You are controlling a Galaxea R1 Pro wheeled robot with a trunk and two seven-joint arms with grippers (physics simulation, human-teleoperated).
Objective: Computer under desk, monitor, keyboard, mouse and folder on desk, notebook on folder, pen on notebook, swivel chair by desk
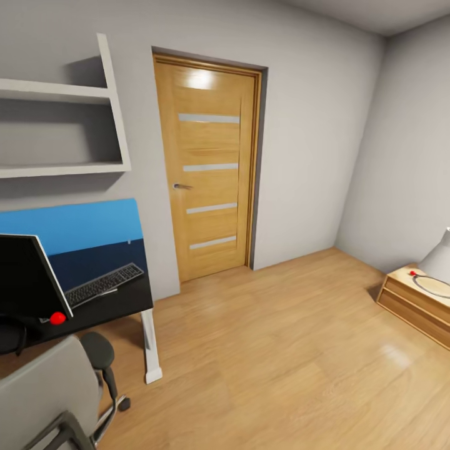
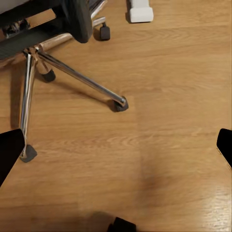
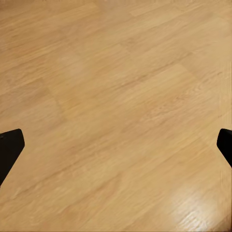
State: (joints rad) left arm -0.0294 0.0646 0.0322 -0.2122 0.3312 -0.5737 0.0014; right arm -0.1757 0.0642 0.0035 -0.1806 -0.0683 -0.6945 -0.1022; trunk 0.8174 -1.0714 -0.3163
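The keyboard [image 1: 104, 284] lies on the black counter [image 1: 128, 299], just beside the monitor [image 1: 28, 278], whose red dot sits at its lower corner. The blue back panel [image 1: 75, 225] stands behind them. The grey swivel chair [image 1: 47, 397] stands close in front of the counter, its chrome base [image 2: 72, 75] spreading over the wood floor [image 1: 281, 362]. Left gripper [image 2: 116, 150] hangs above the floor, fingers [image 2: 9, 150] spread wide, empty. Right gripper [image 3: 116, 145], fingers [image 3: 9, 147] wide too, over bare floor. A wooden door [image 1: 209, 169] stands shut beyond.
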